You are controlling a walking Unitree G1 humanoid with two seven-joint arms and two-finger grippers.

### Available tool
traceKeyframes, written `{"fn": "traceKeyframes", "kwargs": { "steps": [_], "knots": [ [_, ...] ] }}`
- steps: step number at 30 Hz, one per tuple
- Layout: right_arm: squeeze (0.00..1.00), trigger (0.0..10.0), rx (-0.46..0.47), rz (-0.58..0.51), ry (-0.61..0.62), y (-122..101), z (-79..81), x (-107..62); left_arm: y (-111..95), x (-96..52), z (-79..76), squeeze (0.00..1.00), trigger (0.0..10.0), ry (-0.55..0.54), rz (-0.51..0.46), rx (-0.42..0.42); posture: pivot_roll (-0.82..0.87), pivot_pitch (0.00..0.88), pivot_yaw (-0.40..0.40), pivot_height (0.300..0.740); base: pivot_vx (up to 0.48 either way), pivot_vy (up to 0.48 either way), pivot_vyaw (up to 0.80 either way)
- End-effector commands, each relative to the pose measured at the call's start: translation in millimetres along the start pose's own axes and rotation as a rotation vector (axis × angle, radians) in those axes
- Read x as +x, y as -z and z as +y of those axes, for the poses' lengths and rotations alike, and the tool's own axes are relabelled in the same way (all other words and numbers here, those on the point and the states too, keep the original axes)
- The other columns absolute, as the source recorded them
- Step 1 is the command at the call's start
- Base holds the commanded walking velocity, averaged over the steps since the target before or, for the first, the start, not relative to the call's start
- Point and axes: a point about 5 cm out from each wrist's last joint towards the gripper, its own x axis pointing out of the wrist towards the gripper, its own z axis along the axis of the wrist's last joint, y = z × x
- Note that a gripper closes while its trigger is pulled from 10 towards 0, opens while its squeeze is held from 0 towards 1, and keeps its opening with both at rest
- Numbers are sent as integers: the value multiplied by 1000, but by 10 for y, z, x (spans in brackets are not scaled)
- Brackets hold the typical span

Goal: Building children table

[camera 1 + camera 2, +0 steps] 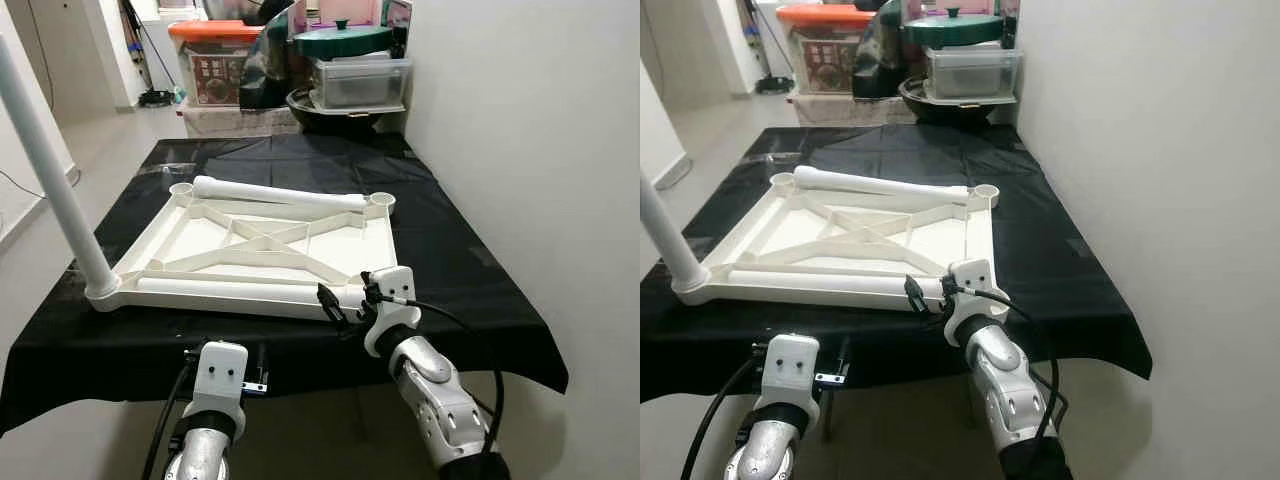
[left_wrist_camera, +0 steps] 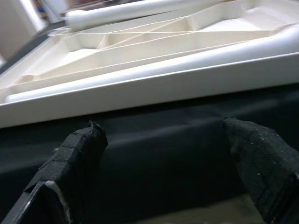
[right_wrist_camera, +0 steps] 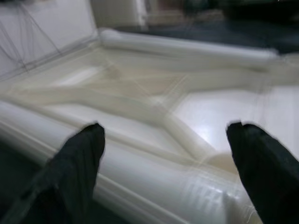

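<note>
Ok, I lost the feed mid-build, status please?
Right gripper open at tabletop near corner. Left gripper open, low at table edge. One leg fitted, two loose legs on top.

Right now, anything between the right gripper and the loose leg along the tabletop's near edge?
Nothing visible. The right gripper is open just above the near loose leg, inside the upturned tabletop.

White tabletop upside down — one leg fitted (two legs lying loose).
</note>
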Motion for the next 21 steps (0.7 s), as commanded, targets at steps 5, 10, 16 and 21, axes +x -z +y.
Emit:
{"fn": "traceKeyframes", "kwargs": {
  "steps": [5, 10, 16, 21],
  "knots": [
    [0, 10000, 88, 54, 113, -260, -353, 103, -39, -113, -67, 0, 10000, 19, 13, -9, 92, 54, -43, 740, 0, 0, 0],
    [0, 10000, 63, 71, 79, -428, -502, 89, -81, -214, -105, 0, 10000, 29, 21, -18, 92, 80, -40, 740, 0, 0, 0],
    [0, 10000, 88, 150, -48, -390, -569, 32, -102, -230, -115, 0, 10000, 36, 20, -24, 93, 102, -35, 740, 0, 0, 0],
    [0, 10000, 220, 270, -118, -340, -694, -45, -119, -233, -108, 0, 10000, 35, 25, -22, 93, 104, -38, 740, 0, 0, 0]
  ]
}}
